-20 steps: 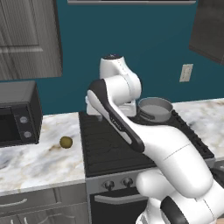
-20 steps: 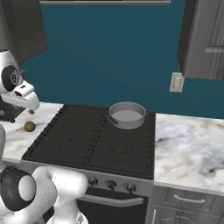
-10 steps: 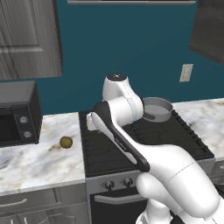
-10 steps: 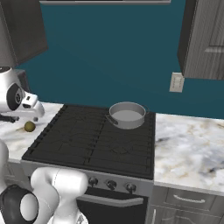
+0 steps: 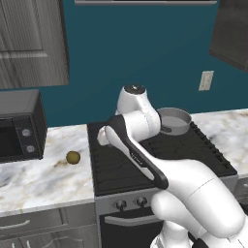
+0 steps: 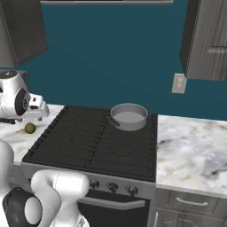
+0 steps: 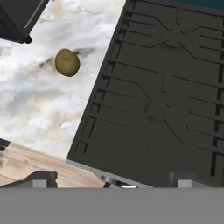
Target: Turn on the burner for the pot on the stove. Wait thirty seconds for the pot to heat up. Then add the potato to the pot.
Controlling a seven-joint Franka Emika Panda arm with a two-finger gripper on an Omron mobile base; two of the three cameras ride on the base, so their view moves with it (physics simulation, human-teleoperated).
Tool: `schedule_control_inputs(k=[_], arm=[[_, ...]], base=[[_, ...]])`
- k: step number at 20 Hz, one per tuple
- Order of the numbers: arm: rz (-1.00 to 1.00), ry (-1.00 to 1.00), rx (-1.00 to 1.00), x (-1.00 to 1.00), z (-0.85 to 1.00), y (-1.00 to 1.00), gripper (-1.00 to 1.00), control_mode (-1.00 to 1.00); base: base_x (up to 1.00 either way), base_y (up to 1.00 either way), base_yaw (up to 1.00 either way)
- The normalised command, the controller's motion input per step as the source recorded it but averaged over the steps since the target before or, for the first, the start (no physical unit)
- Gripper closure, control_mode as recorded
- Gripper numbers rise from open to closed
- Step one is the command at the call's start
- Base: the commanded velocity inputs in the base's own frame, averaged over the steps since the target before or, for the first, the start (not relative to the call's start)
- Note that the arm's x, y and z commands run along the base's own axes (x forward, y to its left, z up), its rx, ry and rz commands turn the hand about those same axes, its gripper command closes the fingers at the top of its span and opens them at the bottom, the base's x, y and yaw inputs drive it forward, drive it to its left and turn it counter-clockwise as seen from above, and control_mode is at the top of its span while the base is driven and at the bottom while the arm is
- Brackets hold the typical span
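1. Hand view: the potato is lying on the marble table, just beside the stove's left edge.
2. Claw is standing wide, gripping nothing (its tips are peeking up at the bottom edge).
3. Pot is sitting empty on a back burner.
4. Judging from this, the arm is heading for the potato; centring it between the tips before lowering should be helping, since a round thing is likely rolling away.

Microwave at 9 o'clock on marbled counter. Wall outlet at 2 o'clock. Upper cabinets at 10 o'clock.
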Motion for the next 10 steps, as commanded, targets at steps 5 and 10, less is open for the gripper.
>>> schedule_control_inputs(k=[5,10], arm=[[0.24,0.0,-0.05,0.01,0.28,0.42,-1.0,-1.0],[0.16,-0.05,-0.1,0.02,0.03,0.6,-1.0,-1.0]], base=[[0.0,0.0,0.0],[0.0,0.0,0.0]])
